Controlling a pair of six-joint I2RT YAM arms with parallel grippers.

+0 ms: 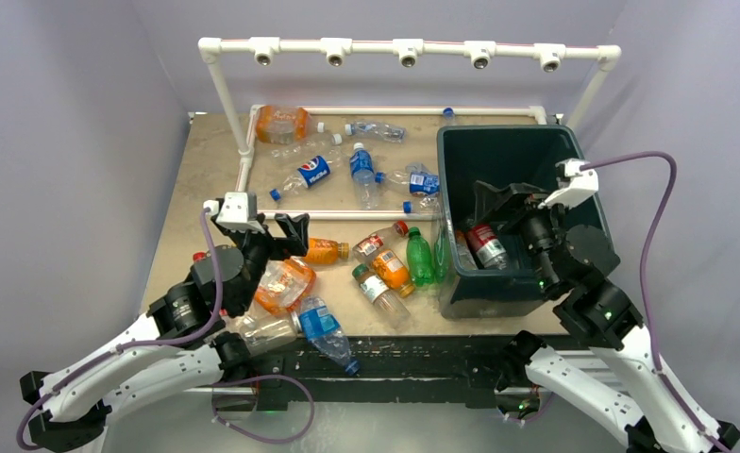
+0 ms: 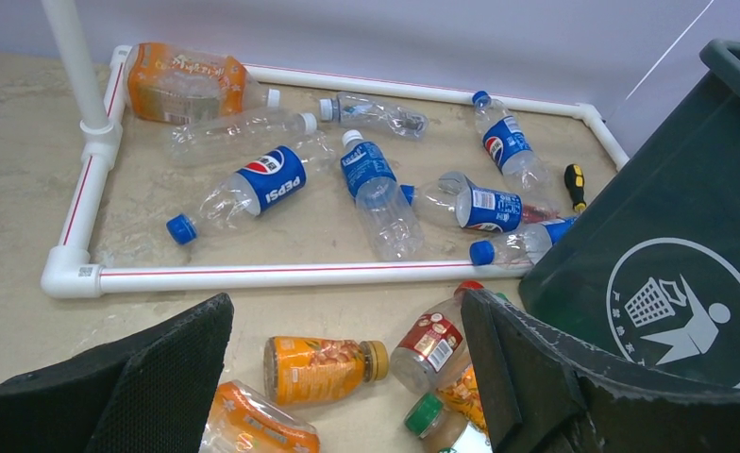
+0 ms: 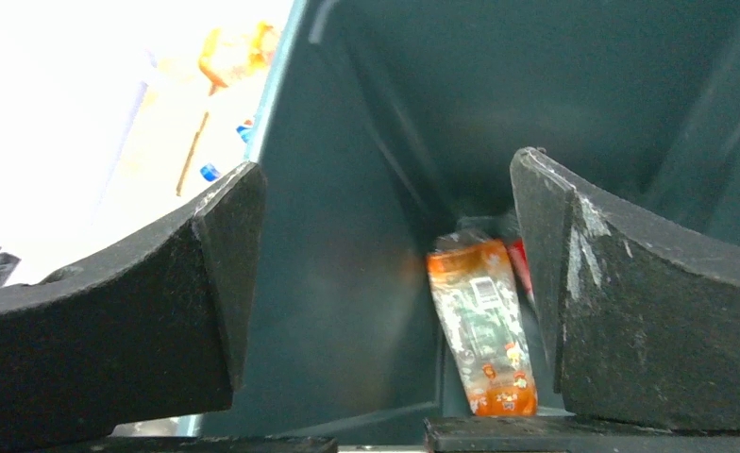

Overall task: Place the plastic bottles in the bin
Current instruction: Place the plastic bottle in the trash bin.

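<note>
The dark green bin [image 1: 451, 142] stands at the right of the table. My right gripper [image 1: 500, 203] hangs open and empty over its inside. In the right wrist view my right gripper [image 3: 385, 175] looks down at an orange-labelled bottle [image 3: 479, 330] on the bin floor [image 3: 366, 236]. Bottles also show in the bin in the top view [image 1: 484, 245]. My left gripper [image 1: 281, 241] is open and empty above loose bottles. In the left wrist view my left gripper [image 2: 347, 311] is over an orange bottle [image 2: 319, 368] and a red-labelled bottle [image 2: 429, 344].
A white PVC pipe frame [image 2: 281, 276] encloses several blue-labelled and clear bottles [image 2: 262, 184] at the back. A yellow-and-black screwdriver [image 2: 574, 179] lies by the bin [image 2: 687, 236]. More bottles [image 1: 321, 326] lie near the front edge by my left arm. A PVC camera bar [image 1: 409, 47] spans the back.
</note>
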